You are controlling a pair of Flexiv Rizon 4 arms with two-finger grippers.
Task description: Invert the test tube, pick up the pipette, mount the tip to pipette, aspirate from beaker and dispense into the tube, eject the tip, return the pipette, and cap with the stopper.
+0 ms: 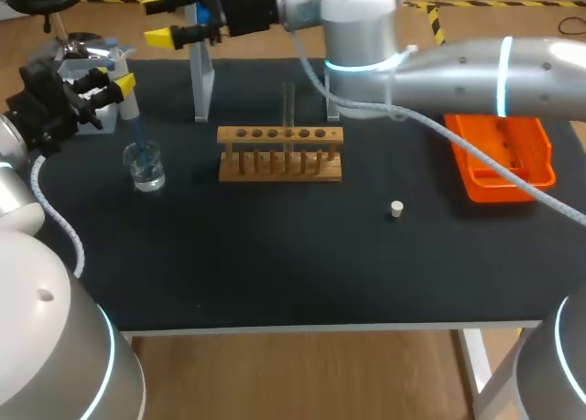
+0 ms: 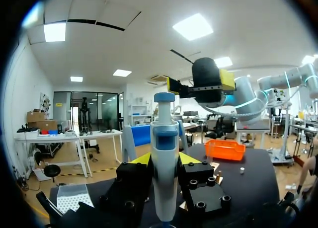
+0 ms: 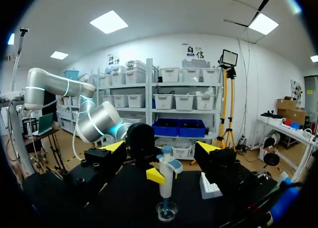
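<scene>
Pipette (image 1: 125, 95): upright at far left of worktop (image 1: 275, 255), clamped in left jaws, one yellow fingertip (image 2: 141, 159) pressed against each side of white body. Seen close in left wrist view (image 2: 165, 163), blue plunger on top, body standing straight up between fingers. Blue tip (image 1: 137, 132) mounted on lower end, pointing down into beaker (image 1: 146, 166).

Beaker: small, clear glass, some clear liquid inside, standing directly under pipette, left of rack. Seen from right wrist view (image 3: 167, 211) with pipette (image 3: 166, 174) upright over it.

Rack (image 1: 280, 155): wooden, row of holes along top, near middle of worktop, a little toward far side. Tube (image 1: 288, 118) standing upright in a hole near rack's middle; which end is up, cannot tell.

Stopper (image 1: 396, 210): small, pale, lying alone on dark worktop, right of rack and nearer than it, well apart from tube. Also visible in left wrist view (image 2: 242, 170), near orange tray (image 2: 226, 149).

Orange tray (image 1: 499, 159): at right side of worktop, partly covered by right arm (image 1: 476, 68).

Right arm: entering from right, reaching across far edge to far left. Right jaws wide apart, holding nothing, yellow fingertips (image 1: 160, 36) pointing left, above and beyond pipette. Own fingertips (image 3: 113, 146) in right wrist view set well apart, pipette and beaker ahead in gap, untouched.

Stand (image 1: 201, 81): pale, upright, at far side between beaker and rack, below right jaws.
</scene>
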